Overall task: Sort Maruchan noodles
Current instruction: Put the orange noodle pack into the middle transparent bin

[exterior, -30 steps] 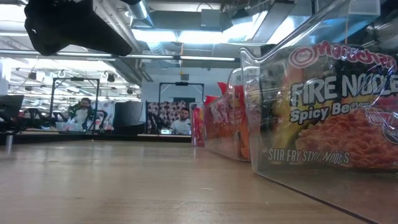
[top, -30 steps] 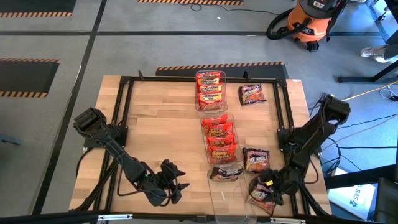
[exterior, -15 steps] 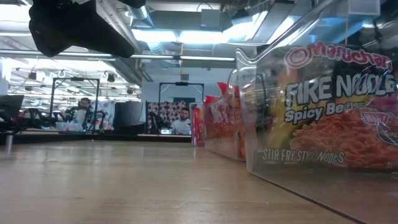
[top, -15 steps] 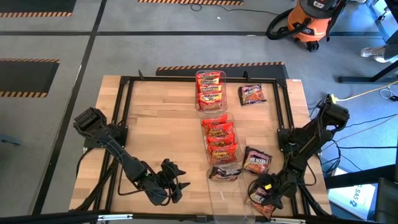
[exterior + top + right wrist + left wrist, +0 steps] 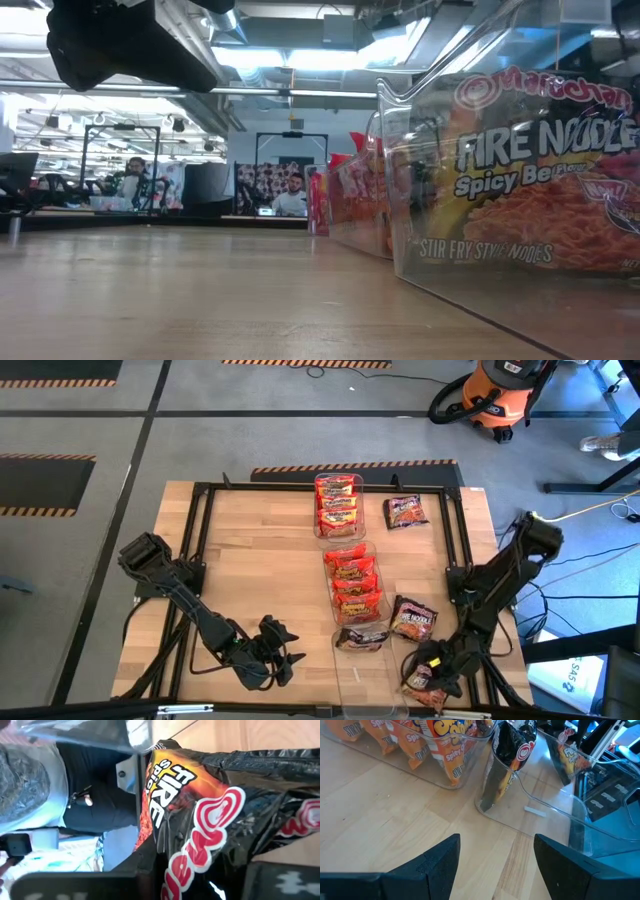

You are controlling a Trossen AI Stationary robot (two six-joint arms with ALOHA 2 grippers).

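Three clear bins stand in a row down the table's middle. The far bin (image 5: pixel 338 532) holds red-yellow Maruchan noodles (image 5: pixel 338 500), the middle bin (image 5: pixel 351 547) orange ones (image 5: pixel 352 582), and the near bin (image 5: pixel 365 670) one dark packet (image 5: pixel 362 637) standing on edge. Loose dark packets lie flat at the far right (image 5: pixel 405 512) and beside the near bin (image 5: pixel 412 617). My right gripper (image 5: pixel 424 674) is shut on a third dark packet (image 5: pixel 210 820) at the near right corner. My left gripper (image 5: pixel 290 658) waits open at the near left, holding nothing. My right gripper pinches the dark packet between its two fingers (image 5: pixel 145 870), on the crumpled part by the red Maruchan logo (image 5: pixel 200 855). The fingers come from above at a slant. The packet's wrapper is bunched between them, and the packet (image 5: pixel 428 690) still lies on the table.
A black metal frame (image 5: pixel 200 560) runs around the tabletop. An orange shop vacuum (image 5: pixel 495 390) stands beyond the far right corner. Bare wood (image 5: pixel 260 560) lies between the left arm and the bins. People sit at desks (image 5: pixel 135 180) in the room behind.
My right gripper has moved a little toward the near edge and shut on the dark packet, which has bunched up under it. The loose dark packet beside the near bin has turned slightly.
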